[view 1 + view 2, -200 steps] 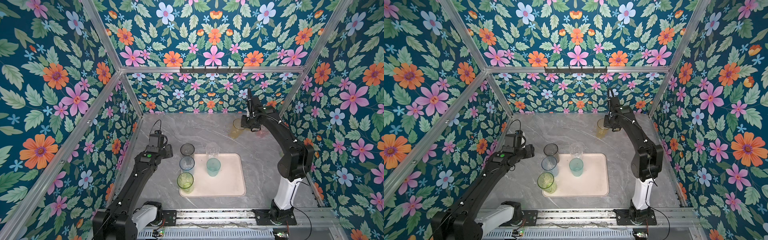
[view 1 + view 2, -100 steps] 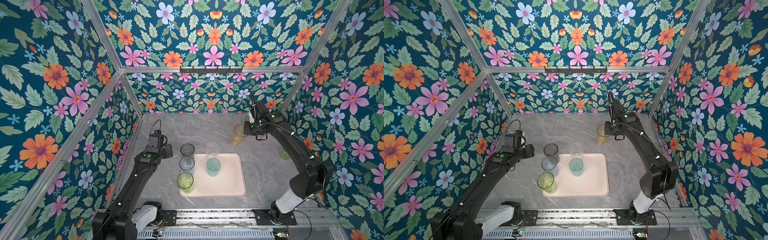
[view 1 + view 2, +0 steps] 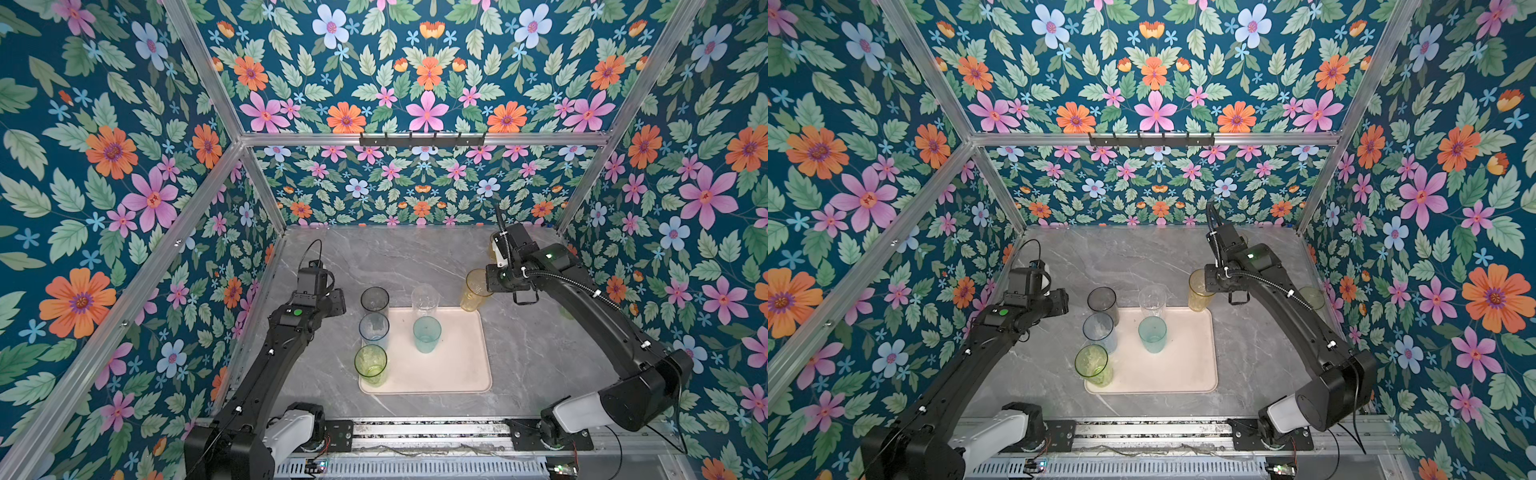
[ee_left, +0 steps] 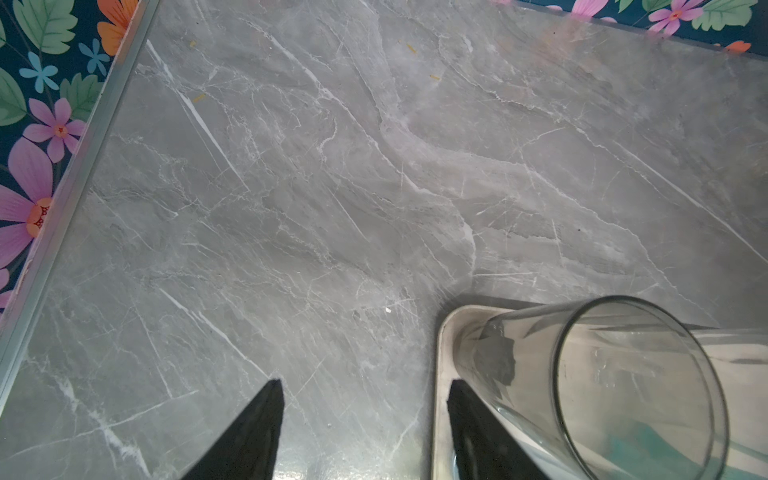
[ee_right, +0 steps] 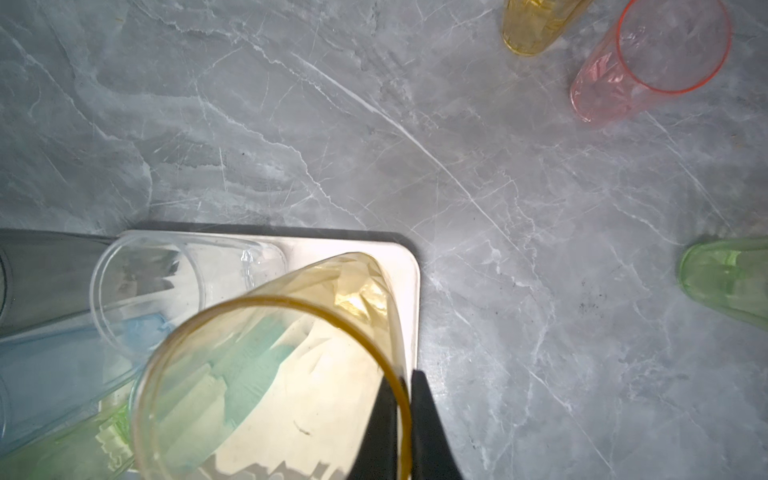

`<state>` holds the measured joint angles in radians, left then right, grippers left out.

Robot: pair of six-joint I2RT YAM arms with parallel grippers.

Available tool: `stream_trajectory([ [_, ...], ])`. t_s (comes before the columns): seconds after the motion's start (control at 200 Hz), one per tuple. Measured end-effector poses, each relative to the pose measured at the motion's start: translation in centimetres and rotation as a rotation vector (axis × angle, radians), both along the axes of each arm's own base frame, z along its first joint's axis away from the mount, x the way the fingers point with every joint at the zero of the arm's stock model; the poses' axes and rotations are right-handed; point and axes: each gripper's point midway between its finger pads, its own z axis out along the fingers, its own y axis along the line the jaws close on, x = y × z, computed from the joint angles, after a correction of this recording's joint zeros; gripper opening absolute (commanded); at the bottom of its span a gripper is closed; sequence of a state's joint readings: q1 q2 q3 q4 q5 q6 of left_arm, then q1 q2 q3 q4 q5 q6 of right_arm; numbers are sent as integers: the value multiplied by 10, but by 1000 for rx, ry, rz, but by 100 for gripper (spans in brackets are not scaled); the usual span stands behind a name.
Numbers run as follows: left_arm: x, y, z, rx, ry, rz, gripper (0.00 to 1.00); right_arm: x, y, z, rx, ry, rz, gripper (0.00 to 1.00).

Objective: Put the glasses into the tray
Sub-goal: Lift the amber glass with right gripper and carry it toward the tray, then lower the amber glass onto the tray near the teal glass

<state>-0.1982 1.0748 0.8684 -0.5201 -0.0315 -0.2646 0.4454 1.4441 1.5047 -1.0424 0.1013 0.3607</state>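
My right pincer (image 5: 404,384) grips the amber tumbler (image 3: 473,291) by its rim at the tray's (image 3: 457,365) far right corner; my left pincer (image 4: 365,384) stands released. Recommended: carry it inward over bare tray, clear of the clear tumbler (image 3: 424,297), lower upright, then let go.

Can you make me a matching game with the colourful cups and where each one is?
Things:
1 amber translucent tumbler nearest the tray
2 pink translucent tumbler
3 smoky grey translucent tumbler

Places:
A in a corner of the pale pink rectangular tray
B on the grey marble table, outside the tray
C rim pinched by the right tool

Pairs: 1-C, 2-B, 3-A
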Motion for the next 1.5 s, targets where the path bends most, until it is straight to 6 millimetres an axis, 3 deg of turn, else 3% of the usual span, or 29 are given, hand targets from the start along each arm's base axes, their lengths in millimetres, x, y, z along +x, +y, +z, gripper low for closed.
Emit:
stream_trajectory([
  [0.495,0,1,2,1,-6,2,66,-63,15,-24,5,56,63,0],
  [0.825,0,1,2,2,-6,3,66,-111,42,-64,-4,151,116,0],
  [1.5,0,2,0,11,-3,10,66,-135,76,-82,-29,152,137,0],
])
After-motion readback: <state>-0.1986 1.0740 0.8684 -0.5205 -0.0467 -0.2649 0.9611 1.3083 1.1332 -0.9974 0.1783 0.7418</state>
